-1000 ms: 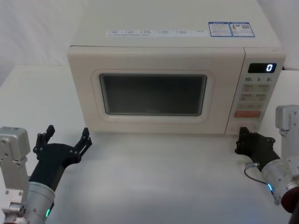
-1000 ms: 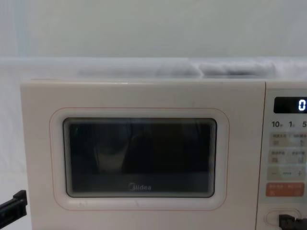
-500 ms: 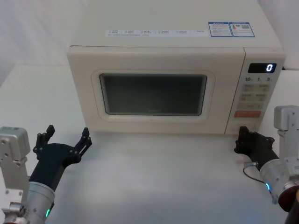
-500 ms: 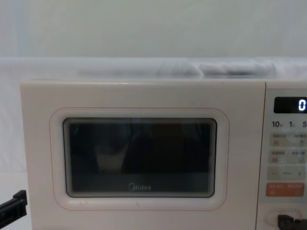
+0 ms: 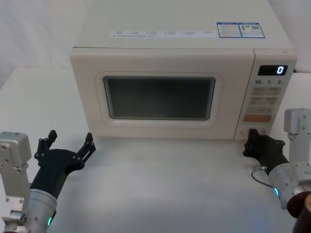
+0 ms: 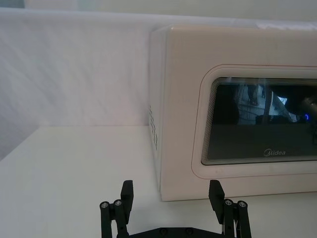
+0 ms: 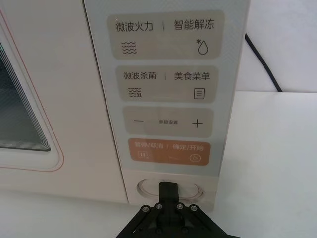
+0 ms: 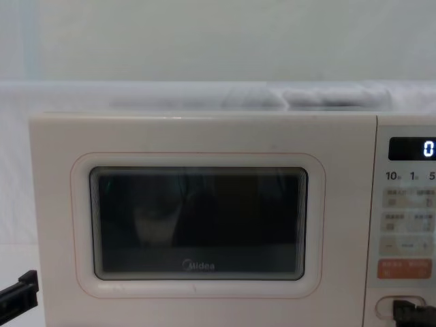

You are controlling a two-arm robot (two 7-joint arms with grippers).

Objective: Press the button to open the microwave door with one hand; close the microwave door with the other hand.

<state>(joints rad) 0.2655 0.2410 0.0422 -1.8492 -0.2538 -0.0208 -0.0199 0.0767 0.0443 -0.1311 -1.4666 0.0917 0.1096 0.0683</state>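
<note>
the left gripper [image 5: 68,144] is hovering over the bench [image 5: 160,184] in front of the microwave's [image 5: 170,29] left front corner, well apart from the door [image 5: 160,97]. its fingers [image 6: 127,196] are standing spread wide, holding nothing; in the left wrist view the two tips are framing the microwave's lower left corner, with the door's window and its "midea" logo [image 6: 274,152] showing beyond them. in the chest view one black tip of this gripper [image 8: 19,289] is peeking in at the lower left of the microwave.

the door is sitting shut, flush with the microwave's front, its dark window [image 8: 197,221] ringed by a thin pink outline.

to the right of the door, the control panel [image 5: 266,99] is showing a lit "0" on its display [image 5: 272,70]. below the pale keys and the orange key [image 7: 168,151], the button [image 7: 168,188] is sitting at the very bottom of the panel, at the microwave's lower right front corner.

the right gripper [image 5: 252,141] is reaching in to that corner. its fingers [image 7: 167,191] are pressed together into a single black tip, and in the right wrist view that tip is lying over the middle of the button, touching it or just short of it; i cannot tell which. in the chest view the same black tip [image 8: 409,310] is covering the button's right half.
</note>
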